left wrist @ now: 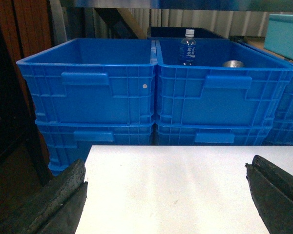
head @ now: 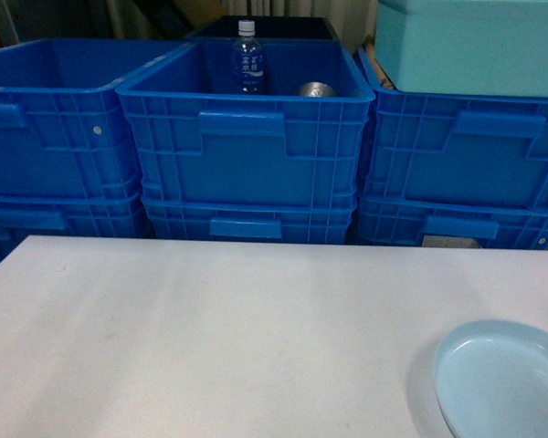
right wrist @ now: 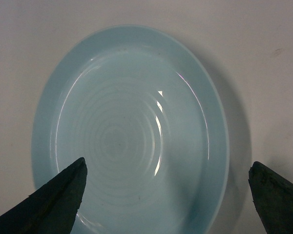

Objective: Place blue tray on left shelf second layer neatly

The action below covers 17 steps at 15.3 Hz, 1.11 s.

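White table (head: 210,338), blue tray (right wrist: 132,136) whole only from right wrist, both hands spread apart

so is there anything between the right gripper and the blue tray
No. In the right wrist view the open right gripper hovers straight above the blue tray, with nothing between them; the tray lies empty on the white table.

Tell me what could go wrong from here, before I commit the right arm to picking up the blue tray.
1. The blue tray lies flat on the white table with a low rim, so the open right gripper may slip off it or push it.
2. The tray sits near the table's right front corner, so a nudge could slide it off.
3. Stacked blue crates fill the space behind the table, and no shelf level is clearly visible yet.
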Tool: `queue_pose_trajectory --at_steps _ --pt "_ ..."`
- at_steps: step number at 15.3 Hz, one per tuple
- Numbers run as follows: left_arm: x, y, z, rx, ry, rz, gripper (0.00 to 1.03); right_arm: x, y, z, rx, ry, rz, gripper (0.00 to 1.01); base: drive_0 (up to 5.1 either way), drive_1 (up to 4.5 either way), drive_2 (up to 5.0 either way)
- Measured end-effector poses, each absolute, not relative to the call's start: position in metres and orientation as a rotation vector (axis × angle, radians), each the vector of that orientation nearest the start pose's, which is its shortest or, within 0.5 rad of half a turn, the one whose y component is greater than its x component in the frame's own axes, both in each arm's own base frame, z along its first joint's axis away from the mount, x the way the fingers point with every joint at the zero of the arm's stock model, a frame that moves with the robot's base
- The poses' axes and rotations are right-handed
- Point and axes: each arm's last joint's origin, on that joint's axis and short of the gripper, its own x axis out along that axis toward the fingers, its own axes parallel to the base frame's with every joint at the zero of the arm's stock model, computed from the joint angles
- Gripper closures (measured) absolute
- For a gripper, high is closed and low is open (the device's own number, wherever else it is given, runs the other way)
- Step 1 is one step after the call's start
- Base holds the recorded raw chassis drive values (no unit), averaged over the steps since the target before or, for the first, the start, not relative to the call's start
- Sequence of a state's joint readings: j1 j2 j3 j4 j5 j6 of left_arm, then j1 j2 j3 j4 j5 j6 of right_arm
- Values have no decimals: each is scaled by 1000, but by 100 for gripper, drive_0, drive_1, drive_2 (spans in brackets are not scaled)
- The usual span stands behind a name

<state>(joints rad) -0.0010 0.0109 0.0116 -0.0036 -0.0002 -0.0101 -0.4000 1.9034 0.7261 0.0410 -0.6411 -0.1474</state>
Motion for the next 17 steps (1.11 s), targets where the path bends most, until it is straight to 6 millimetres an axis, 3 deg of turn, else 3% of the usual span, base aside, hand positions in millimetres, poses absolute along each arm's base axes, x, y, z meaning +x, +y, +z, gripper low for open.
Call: queue_pose_trajectory --at_steps 2,5,6,7,12,14,15,17 --pt "98 0 166 -10 2 0 5 277 -100 59 444 972 276 3 0 0 0" --pt "98 0 166 -10 3 -1 5 278 -83 50 446 972 316 3 0 0 0" --pt "98 0 166 -10 2 0 5 277 -79 49 441 967 321 9 0 0 0" --pt "98 0 166 -10 3 -1 5 275 -77 46 433 977 316 28 0 0 0" --pt "98 0 166 -10 2 0 5 272 -77 40 399 990 298 70 0 0 0" --pt "98 0 166 -10 2 0 5 269 -77 38 400 995 294 92 0 0 0" --pt "98 0 166 -10 2 0 5 268 -78 38 401 985 294 100 0 0 0" --pt "98 0 166 -10 2 -1 5 266 -77 39 399 988 289 99 0 0 0"
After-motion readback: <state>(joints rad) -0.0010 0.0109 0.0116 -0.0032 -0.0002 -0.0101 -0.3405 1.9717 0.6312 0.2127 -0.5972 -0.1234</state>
